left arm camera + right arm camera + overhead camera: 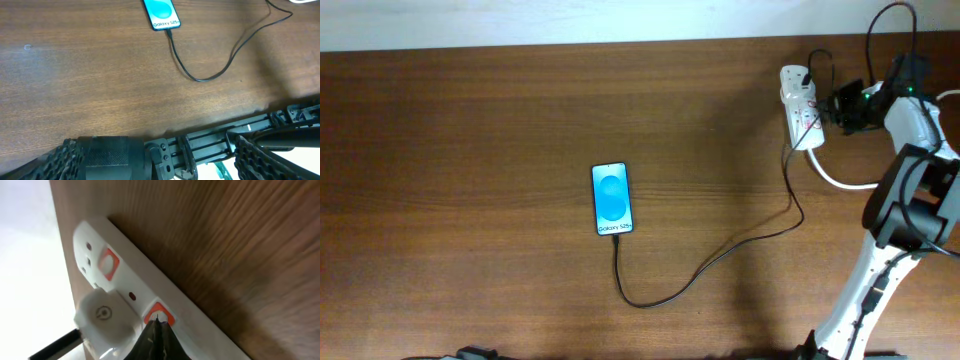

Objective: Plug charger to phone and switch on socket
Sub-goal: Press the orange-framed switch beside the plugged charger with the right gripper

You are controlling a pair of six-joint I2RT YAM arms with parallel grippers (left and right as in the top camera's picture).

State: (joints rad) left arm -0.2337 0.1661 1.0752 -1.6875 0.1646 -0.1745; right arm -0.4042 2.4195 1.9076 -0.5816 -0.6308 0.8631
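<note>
Near the far right corner of the brown wooden tabletop (470,150) lies the small white power strip (798,100) with red-marked switches. Its thick white cord (840,182) curves away toward the right edge. From overhead, the right gripper (826,112) meets the strip from the right. Only its wrist view shows the fingers (150,345) pressed together into one point, the tip resting on a red switch (159,314) beside a pale rounded plug (102,317). Around the middle of the tabletop lies the slim blue-screened smartphone (611,198). The thin black cable (720,255) is joined to its near end and loops back to the strip. The left gripper (155,150), shown clearly only by its own camera, is spread wide and empty by the front edge.
</note>
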